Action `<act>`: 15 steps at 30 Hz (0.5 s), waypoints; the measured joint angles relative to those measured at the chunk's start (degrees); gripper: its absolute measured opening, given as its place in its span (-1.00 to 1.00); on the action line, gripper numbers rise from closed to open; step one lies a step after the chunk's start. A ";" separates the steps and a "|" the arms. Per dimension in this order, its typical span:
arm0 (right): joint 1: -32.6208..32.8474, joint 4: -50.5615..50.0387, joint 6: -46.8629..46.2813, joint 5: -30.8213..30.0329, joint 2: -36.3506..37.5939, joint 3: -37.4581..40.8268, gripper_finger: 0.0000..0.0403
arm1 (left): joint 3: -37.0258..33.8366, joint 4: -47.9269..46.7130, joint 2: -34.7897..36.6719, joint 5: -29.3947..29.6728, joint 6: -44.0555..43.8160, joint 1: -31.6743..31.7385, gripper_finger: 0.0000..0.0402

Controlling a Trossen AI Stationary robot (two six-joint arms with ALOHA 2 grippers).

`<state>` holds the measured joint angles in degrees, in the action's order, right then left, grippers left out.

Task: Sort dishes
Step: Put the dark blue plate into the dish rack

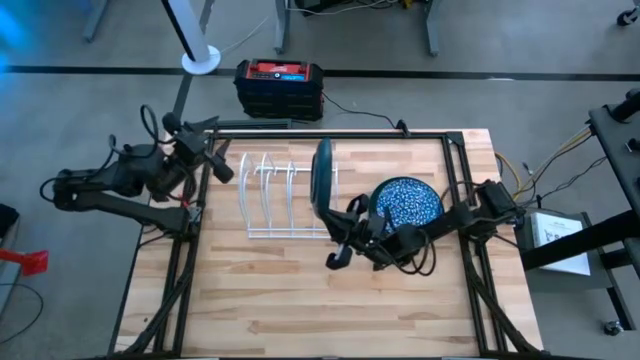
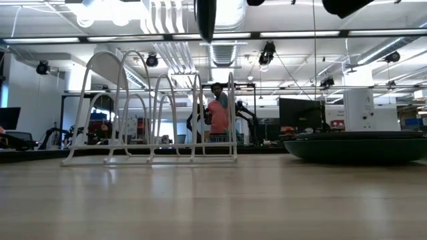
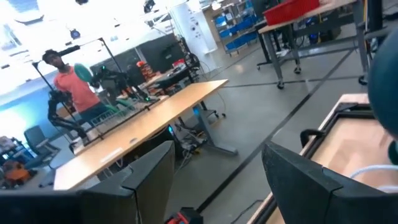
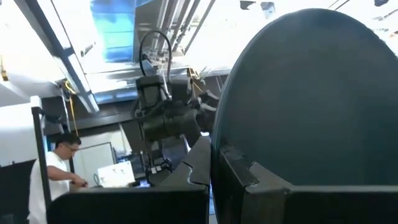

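The step in hand is racking: the right gripper (image 1: pixel 345 232) has its jaws clamped on the rim of a green plate (image 1: pixel 322 178), holding it on edge above the right end of the rack (image 1: pixel 285 196). In the right wrist view the plate (image 4: pixel 311 99) fills the space just ahead of the jaws, its edge pinched between the 2 fingers (image 4: pixel 239 165). In the low view only the plate's lower edge (image 2: pixel 206 17) shows, hanging well above the rack's wires (image 2: pixel 153 110), so it is not yet seated.

A blue speckled plate (image 1: pixel 407 203) lies flat on the surface (image 1: pixel 300 300) just behind the right gripper; it looks like the next dish to sort.

I judge that the next move calls for lining the plate's edge up with a gap between 2 wire loops, then lowering it straight until the rim rests on the rack's base, and only then parting the jaws. A tilted descent could catch a wire and shove the light rack.

The left gripper (image 1: pixel 205 150) waits off the rack's far-left side, jaws apart and holding nothing, as its wrist view shows with the fingers (image 3: pixel 149 180) spread.

No brand, label or writing can be read; the red-and-black case (image 1: pixel 280 85) beyond the surface carries marks too small to make out.
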<state>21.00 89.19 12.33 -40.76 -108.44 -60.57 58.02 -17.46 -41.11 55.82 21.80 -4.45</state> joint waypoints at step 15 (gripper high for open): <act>-3.22 -0.31 -4.30 -2.91 -0.38 3.98 -1.00 | -0.94 -1.04 1.20 -3.48 -1.81 0.00 0.16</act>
<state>17.77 88.88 8.03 -43.67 -108.81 -56.59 57.08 -18.50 -39.90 52.35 19.99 -4.45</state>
